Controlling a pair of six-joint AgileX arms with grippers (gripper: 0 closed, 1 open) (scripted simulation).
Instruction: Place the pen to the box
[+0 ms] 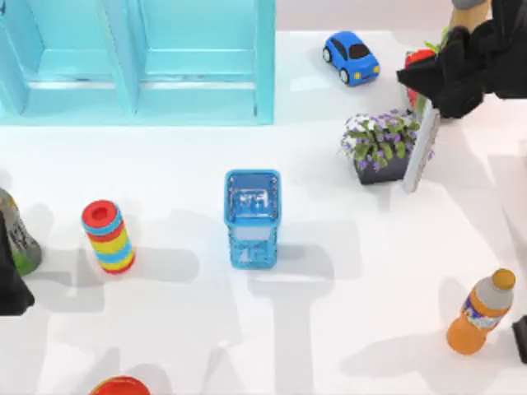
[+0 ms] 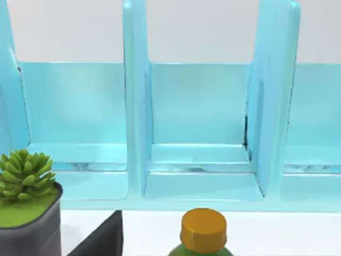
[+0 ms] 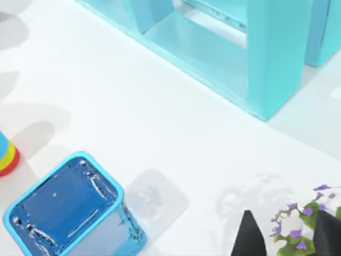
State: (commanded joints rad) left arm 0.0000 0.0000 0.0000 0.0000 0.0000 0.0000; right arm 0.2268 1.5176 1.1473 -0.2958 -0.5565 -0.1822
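Observation:
The pen [image 1: 419,153] hangs tilted above the table at the back right, its silvery-grey barrel crossing in front of the flower pot. My right gripper [image 1: 438,100] is shut on the pen's upper end, which the dark fingers hide. In the right wrist view the gripper [image 3: 285,238] shows two dark fingertips [image 3: 248,237] with purple flowers beyond them. The box, a blue open-topped basket [image 1: 252,216], stands at the table's middle, well to the left of the pen and nearer the front, and its rim [image 3: 32,198] appears in the right wrist view. My left arm [image 1: 10,280] is parked at the left edge.
A purple-flowered pot [image 1: 380,148], a blue toy car [image 1: 352,58] and a red object [image 1: 417,59] crowd the back right. A turquoise shelf [image 1: 136,62] spans the back left. A striped can [image 1: 108,237], green bottle [image 2: 203,234], succulent [image 2: 24,181] and orange bottle [image 1: 482,313] stand around.

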